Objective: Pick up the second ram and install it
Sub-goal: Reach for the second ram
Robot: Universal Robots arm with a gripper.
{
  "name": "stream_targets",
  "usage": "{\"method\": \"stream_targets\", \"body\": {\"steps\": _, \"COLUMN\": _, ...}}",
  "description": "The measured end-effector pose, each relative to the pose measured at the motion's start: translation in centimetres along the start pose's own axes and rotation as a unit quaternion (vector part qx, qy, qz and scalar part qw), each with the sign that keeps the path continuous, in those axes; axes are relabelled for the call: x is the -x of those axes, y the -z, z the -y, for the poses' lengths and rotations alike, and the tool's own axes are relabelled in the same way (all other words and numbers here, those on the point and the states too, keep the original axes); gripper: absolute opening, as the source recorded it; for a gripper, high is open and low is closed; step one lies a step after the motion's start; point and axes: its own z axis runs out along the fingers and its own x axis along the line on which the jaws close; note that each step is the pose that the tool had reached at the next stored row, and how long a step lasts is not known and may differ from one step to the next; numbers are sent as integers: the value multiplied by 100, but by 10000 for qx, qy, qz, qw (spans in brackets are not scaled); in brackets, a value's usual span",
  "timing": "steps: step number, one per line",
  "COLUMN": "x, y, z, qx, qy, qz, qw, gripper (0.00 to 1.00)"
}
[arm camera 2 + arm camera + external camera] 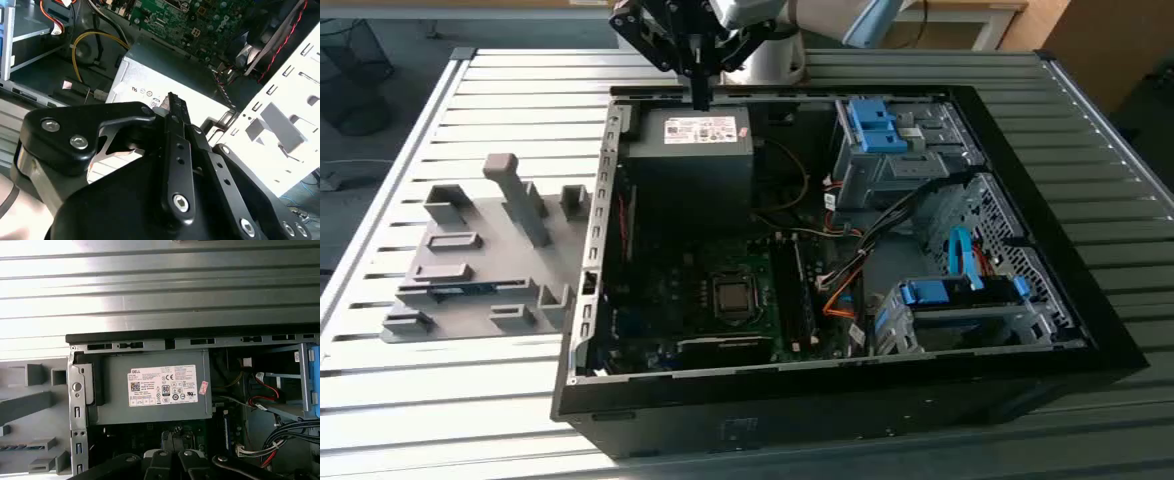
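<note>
Gripper point(700, 97) hovers over the power supply point(700, 150) of the open computer case point(854, 405), fingers pressed together, empty. The second ram point(462, 290) lies well apart – half-hidden in the grey fixture point(520, 316).

- The table point(427, 420) is silver-grey, striped along its length by ribbed slats.
- The computer case point(854, 425) is black.
- The power supply point(687, 170), at the far end of the case, is dark grey with a white label point(699, 129).
- The motherboard point(674, 300) is dark green.
- The fixture blocks point(520, 215), on the exterior view's left, are plain grey; the second ram point(460, 290) in them shows blue-green.
- The drive brackets point(874, 125), on the exterior view's right, are bright blue.
- The cables point(843, 285) are orange and red.
- The gripper point(700, 98) is black.
- In the second wrist view, the wires point(95, 37) are yellow.
</note>
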Motion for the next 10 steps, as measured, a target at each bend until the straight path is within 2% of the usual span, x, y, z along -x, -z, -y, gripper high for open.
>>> {"method": "stream_targets", "body": {"steps": 1, "x": 0, "y": 0, "z": 0, "qx": 0, "qy": 0, "qz": 0, "qw": 10000, "gripper": 11}}
{"method": "stream_targets", "body": {"steps": 3, "x": -65, "y": 2, "z": 5, "qx": 0, "qy": 0, "qz": 0, "qw": 10000, "gripper": 11}}
{"method": "stream_targets", "body": {"steps": 10, "x": -91, "y": 3, "z": 7, "qx": 0, "qy": 0, "qz": 0, "qw": 10000, "gripper": 11}}
